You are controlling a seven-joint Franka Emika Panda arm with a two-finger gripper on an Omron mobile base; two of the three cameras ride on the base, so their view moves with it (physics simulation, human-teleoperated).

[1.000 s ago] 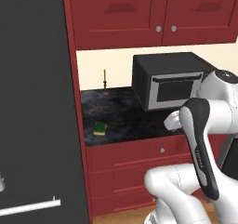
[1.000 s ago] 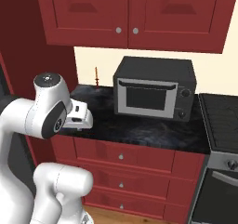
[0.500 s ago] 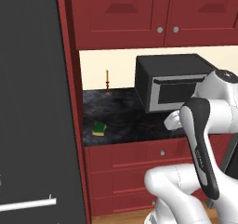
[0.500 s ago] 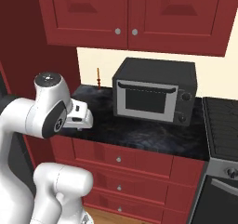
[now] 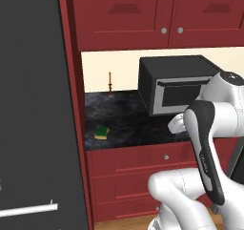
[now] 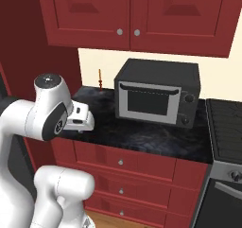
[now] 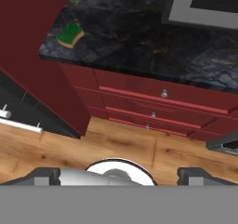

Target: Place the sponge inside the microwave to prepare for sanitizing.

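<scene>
Shifted since 1 second ago: both base views show the whole kitchen displaced very slightly, a camera move, with the sponge (image 5: 101, 132) unchanged in its place on the counter. Item 1, sponge: lies flat, green side up, on the black stone counter (image 5: 128, 124) near its front edge, close to the red cabinet wall (image 5: 75, 105) at the left end, touched by nothing. Item 2, gripper (image 7: 120, 174): fingers spread wide, empty, looking down over the counter edge, the drawer fronts (image 7: 158, 102) and the wood floor (image 7: 116, 144), well apart from the sponge. Item 3, black countertop box (image 6: 158, 92) with a silver-framed front: stands shut on the counter toward the right. Item 4, 1 small candlestick (image 6: 99, 78) against the back wall, left of the box. Item 5, tall black panel (image 5: 33, 105) with a pale bar handle, left of the cabinet wall.
</scene>
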